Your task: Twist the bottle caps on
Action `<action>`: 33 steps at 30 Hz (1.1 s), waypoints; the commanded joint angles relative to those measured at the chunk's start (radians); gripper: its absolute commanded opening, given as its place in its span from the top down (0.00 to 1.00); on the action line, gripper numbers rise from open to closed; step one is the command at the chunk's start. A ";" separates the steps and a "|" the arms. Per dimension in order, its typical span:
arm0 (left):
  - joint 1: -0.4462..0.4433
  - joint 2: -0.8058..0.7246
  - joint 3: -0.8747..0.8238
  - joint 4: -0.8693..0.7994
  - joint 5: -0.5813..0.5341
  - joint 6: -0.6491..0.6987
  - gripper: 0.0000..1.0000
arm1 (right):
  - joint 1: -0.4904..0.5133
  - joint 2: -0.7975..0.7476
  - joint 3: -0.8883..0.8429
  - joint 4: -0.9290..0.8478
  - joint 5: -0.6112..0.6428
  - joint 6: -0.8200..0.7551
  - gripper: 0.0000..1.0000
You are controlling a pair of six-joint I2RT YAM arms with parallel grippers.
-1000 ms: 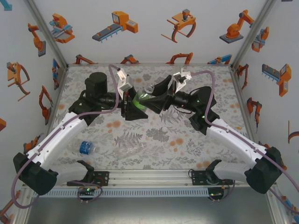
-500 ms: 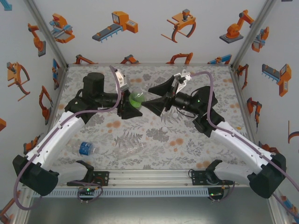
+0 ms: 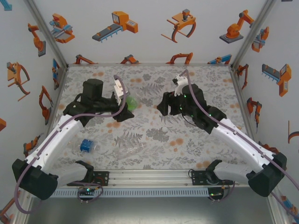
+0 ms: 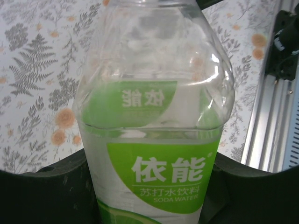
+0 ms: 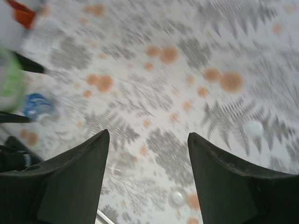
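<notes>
My left gripper [image 3: 125, 103] is shut on the green bottle [image 3: 131, 102], holding it above the table at the back left. Up close the green bottle [image 4: 154, 140] has a green-and-white soda water label, and a black finger [image 4: 42, 191] presses on each side of it; its top is cut off by the frame. My right gripper [image 3: 163, 104] points left and only partly down, a short way right of the bottle. It stands open [image 5: 148, 134] with nothing between its fingers. Two small white bottle caps [image 5: 254, 128] [image 5: 177, 198] lie on the cloth below it.
A clear bottle with a blue label [image 3: 86, 147] and a plain clear bottle [image 3: 133, 151] lie on the patterned tablecloth near the front left. The metal rail [image 3: 149, 177] runs along the near edge. Walls close in the left, right and back.
The two grippers, which met at the green bottle, have drawn apart. The left carried the bottle leftward. The right let go, backed off right and tipped down toward the table.
</notes>
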 commanded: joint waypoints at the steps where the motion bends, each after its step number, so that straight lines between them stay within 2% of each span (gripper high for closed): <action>1: 0.007 -0.030 -0.014 -0.004 -0.069 0.035 1.00 | -0.018 0.034 -0.004 -0.211 0.114 0.069 0.40; 5: 0.008 -0.045 -0.034 0.008 -0.155 0.052 1.00 | -0.019 0.088 -0.014 -0.303 0.122 0.149 0.41; 7: 0.008 -0.054 -0.041 0.017 -0.181 0.049 1.00 | -0.013 0.095 -0.039 -0.313 0.121 0.204 0.49; 15: 0.008 -0.076 -0.052 0.028 -0.218 0.045 1.00 | 0.167 0.185 -0.110 -0.336 0.205 0.335 0.51; 18: 0.008 -0.079 -0.052 0.032 -0.239 0.040 0.97 | 0.211 0.235 -0.129 -0.307 0.202 0.362 0.51; 24: 0.008 -0.084 -0.053 0.035 -0.247 0.036 0.97 | 0.222 0.318 -0.165 -0.221 0.157 0.382 0.56; 33: 0.008 -0.084 -0.053 0.037 -0.250 0.033 0.97 | 0.231 0.384 -0.188 -0.202 0.143 0.398 0.56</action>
